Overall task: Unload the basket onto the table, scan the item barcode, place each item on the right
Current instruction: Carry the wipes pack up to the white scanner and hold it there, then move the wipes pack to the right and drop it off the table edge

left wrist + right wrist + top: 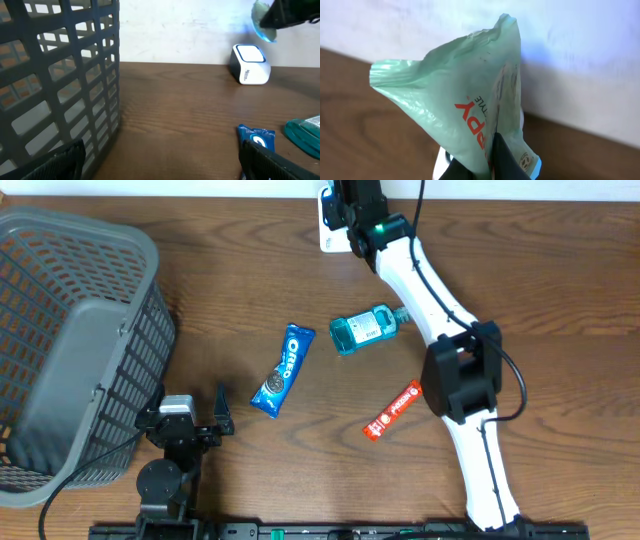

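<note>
My right gripper (490, 162) is shut on a pale green plastic packet (465, 90) with red lettering, pinching its lower edge. In the left wrist view the packet (262, 22) hangs just above the white barcode scanner (250, 64) by the back wall. The overhead view shows the right gripper (352, 220) over the scanner (328, 228), and the arm hides the packet there. My left gripper (188, 410) rests open and empty near the front edge, beside the basket; its fingers (280, 165) frame bare wood.
A grey plastic basket (60, 340) fills the left side. An Oreo pack (282, 370), a blue-green mouthwash bottle (365, 330) and a red snack bar (392, 410) lie mid-table. The right arm stretches from the front edge to the back.
</note>
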Robot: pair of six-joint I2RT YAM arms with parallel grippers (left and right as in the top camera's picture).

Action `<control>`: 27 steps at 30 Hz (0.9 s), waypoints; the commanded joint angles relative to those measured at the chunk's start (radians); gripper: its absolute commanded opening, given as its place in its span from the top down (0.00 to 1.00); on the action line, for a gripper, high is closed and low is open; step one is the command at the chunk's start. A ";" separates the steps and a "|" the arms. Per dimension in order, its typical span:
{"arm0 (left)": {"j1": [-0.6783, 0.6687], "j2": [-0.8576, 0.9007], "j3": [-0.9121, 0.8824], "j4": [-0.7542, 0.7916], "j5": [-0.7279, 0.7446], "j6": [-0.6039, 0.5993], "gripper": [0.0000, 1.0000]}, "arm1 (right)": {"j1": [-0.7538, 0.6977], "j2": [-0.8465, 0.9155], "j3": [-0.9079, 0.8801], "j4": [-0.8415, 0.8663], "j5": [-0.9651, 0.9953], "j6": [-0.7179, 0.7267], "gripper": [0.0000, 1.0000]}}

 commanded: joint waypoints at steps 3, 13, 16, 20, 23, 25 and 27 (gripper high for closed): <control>-0.003 -0.001 -0.019 -0.037 -0.024 0.014 0.02 | 0.015 0.104 0.049 0.052 0.027 -0.025 0.99; -0.003 -0.001 -0.019 -0.037 -0.024 0.013 0.02 | 0.034 0.132 0.058 0.117 0.027 -0.022 0.99; -0.003 -0.001 -0.019 -0.037 -0.024 0.013 0.02 | 0.038 0.129 0.086 0.088 0.027 -0.021 0.99; -0.003 -0.001 -0.019 -0.037 -0.024 0.013 0.02 | 0.037 0.108 0.164 -0.008 0.056 -0.021 0.99; -0.003 -0.001 -0.019 -0.037 -0.024 0.013 0.02 | 0.036 0.074 0.236 -0.131 0.100 -0.022 0.99; -0.003 -0.001 -0.019 -0.037 -0.024 0.013 0.02 | 0.034 0.037 0.282 -0.248 0.127 -0.023 0.99; -0.003 -0.001 -0.019 -0.037 -0.024 0.014 0.02 | 0.029 -0.006 0.310 -0.370 0.164 -0.023 0.99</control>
